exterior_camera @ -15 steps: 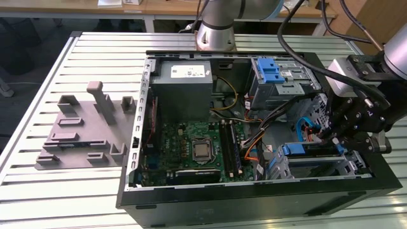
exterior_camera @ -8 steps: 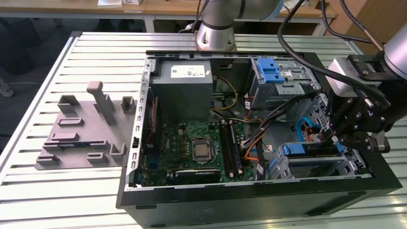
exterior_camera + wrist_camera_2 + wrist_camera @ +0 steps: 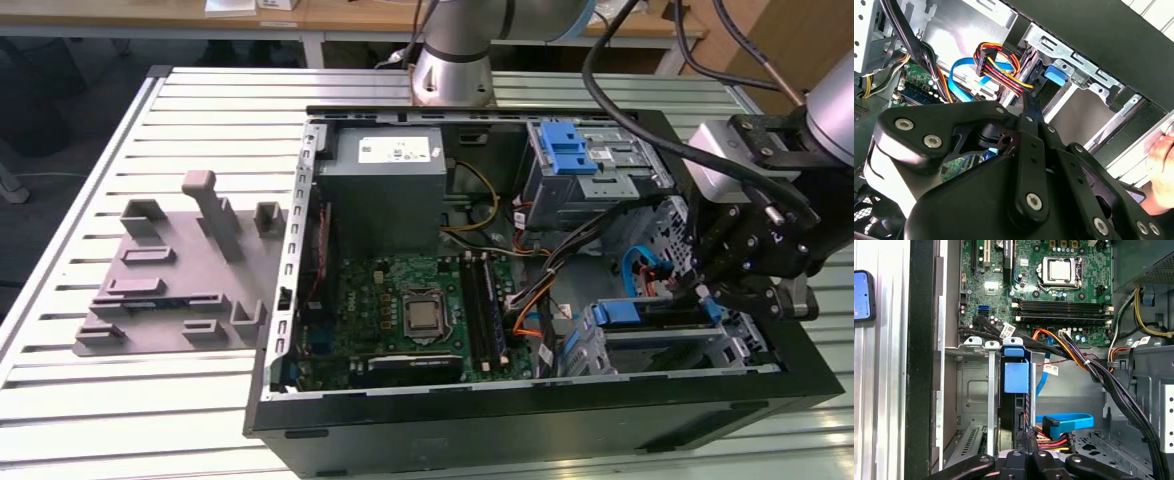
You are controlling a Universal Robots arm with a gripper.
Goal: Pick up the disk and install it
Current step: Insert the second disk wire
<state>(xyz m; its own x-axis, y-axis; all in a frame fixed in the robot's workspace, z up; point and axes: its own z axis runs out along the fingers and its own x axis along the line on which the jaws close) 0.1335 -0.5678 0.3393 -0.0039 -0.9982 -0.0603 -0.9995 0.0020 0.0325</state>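
Disk (image 3: 1016, 376) is sitting edge-on in the drive bay (image 3: 979, 390) at the computer case's (image 3: 534, 420) front corner, on the exterior view's right, its blue bracket showing between the metal rails. Going left to right in the exterior view, the grey holder (image 3: 174, 270) is lying on the table's (image 3: 80, 400) left part, then the power supply (image 3: 387, 180) and motherboard (image 3: 400, 310) are sitting inside the case, and the gripper (image 3: 1027, 437) is hanging over the bay. Its fingers look drawn narrowly together, pinching nothing, right at the bracket's end. The cable bundle (image 3: 1054, 440) and blue cable (image 3: 1069, 420) are crowding the fingers and may be snagging them, and an off-centre push could be jamming the bracket askew in the rails.
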